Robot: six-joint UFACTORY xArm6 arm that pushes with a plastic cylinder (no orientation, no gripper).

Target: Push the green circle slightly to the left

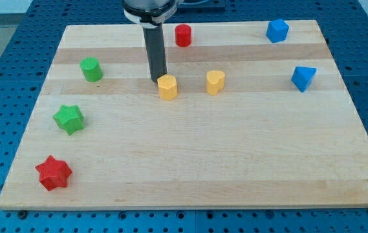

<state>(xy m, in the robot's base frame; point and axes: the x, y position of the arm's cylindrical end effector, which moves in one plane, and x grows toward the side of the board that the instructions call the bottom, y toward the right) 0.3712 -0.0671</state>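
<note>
The green circle [92, 69] stands near the board's left edge, toward the view's top. My tip [157, 79] rests on the board well to the right of it, just left of and touching or nearly touching a yellow hexagon block [167, 87]. The dark rod rises straight up from the tip to the arm at the view's top.
A green star [69, 119] and a red star [54, 173] lie at the left below the green circle. A yellow heart-like block [215, 82] sits right of the hexagon. A red cylinder [183, 35] is at the top, and two blue blocks [277, 30] [303, 77] at the right.
</note>
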